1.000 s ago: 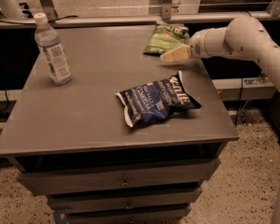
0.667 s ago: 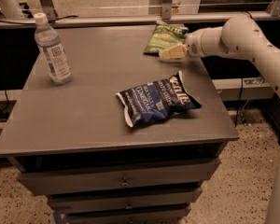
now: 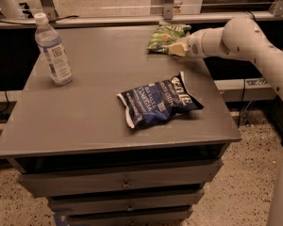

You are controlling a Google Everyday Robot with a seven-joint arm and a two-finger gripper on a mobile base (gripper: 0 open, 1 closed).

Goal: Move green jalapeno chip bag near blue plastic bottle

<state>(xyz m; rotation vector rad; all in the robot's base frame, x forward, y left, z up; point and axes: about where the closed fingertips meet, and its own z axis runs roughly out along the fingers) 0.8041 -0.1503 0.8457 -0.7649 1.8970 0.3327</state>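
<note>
The green jalapeno chip bag (image 3: 164,36) lies at the far right of the grey table top (image 3: 85,121), near its back edge. My gripper (image 3: 177,49) reaches in from the right on a white arm and sits at the bag's near right edge, touching or almost touching it. The blue plastic bottle (image 3: 53,51) stands upright at the far left of the table, well apart from the bag.
A larger dark blue chip bag (image 3: 160,102) lies in the middle right of the table, between me and the green bag. The table has drawers (image 3: 125,182) below its front edge. A rail and metal posts (image 3: 167,4) run behind the table.
My gripper has crept slightly toward the back of the table, closer against the green bag. The green bag has shifted and buckled slightly; the dark blue bag and the bottle have not moved.
</note>
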